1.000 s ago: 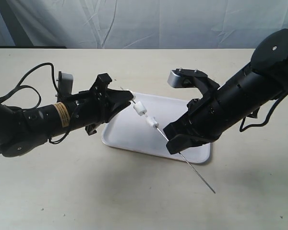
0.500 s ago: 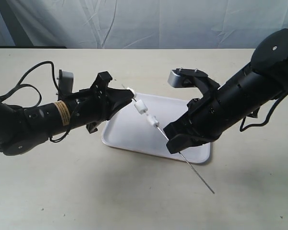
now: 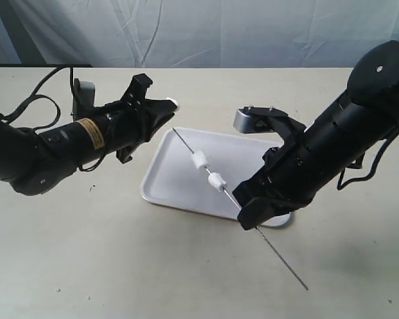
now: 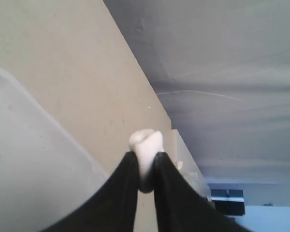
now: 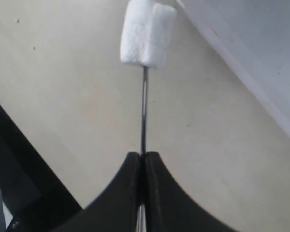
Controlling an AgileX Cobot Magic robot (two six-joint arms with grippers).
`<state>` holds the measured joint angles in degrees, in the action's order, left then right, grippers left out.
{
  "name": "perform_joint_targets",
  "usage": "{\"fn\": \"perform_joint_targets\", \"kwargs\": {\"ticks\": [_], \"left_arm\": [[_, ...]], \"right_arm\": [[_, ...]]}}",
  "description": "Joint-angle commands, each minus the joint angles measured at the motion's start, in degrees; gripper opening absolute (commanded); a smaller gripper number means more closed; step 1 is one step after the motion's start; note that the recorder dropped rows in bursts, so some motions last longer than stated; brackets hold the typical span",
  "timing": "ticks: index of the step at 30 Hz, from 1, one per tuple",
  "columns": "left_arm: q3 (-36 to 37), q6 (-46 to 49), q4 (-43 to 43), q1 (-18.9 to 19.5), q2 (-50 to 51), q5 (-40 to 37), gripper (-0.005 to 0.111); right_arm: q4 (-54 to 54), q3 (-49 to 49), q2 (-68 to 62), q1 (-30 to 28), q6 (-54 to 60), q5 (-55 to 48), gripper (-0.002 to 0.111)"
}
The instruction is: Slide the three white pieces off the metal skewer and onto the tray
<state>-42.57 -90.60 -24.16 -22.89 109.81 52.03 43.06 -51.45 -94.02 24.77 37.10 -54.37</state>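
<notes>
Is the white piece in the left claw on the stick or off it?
Off. The left gripper pinches the piece away from the skewer, whose near end is bare.

Your left fingers (image 4: 125,183) have drawn one white piece (image 4: 146,145) off the metal skewer (image 3: 184,142) tip and swung away; your right fingers (image 5: 128,183) still hold the skewer.

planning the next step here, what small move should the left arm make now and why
Probably open the left jaws. They pinch one white piece, already off the metal skewer, and it seems to hang past the tray's rim over bare table, so letting go here would likely miss. Two more pieces sit on the skewer.
</notes>
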Motion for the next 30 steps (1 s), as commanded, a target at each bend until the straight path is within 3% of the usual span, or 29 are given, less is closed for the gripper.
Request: {"fn": "perform_joint_targets", "kwargs": {"ticks": [1,4,7,11,20,25,30], "left_arm": [[-1.6,4.3,-0.4,1.2,-0.1,-6.3,0.012],[-1.6,-2.6,-20.2,3.2,-0.1,-12.4,0.013],[-1.6,-9.4,-29.7,3.4,-0.1,-11.5,0.026],[-1.6,-13.3,-30.3,3.4,-0.1,-6.1,0.045],[-1.6,-13.9,-29.5,3.4,-0.1,0.7,0.042],[-1.6,-13.9,-29.6,3.4,-0.1,4.3,0.042],[-1.6,-13.6,-28.4,3.4,-0.1,5.0,0.042]], "right_arm": [[-10.9,0.3,0.8,-0.1,-8.7,-1.1,-0.001],[-27.3,0.3,2.0,-0.1,-21.5,4.7,-0.001],[-30.1,0.3,2.5,-0.1,-25.1,8.4,-0.001],[-26.8,0.1,2.5,-0.1,-23.6,9.6,-0.001],[-7.1,0.1,2.5,-0.1,-11.4,16.0,-0.001],[-5.9,0.1,2.5,-0.1,-11.2,15.6,-0.001],[2.3,0.1,2.5,-0.1,-6.3,12.8,-0.001]]}}
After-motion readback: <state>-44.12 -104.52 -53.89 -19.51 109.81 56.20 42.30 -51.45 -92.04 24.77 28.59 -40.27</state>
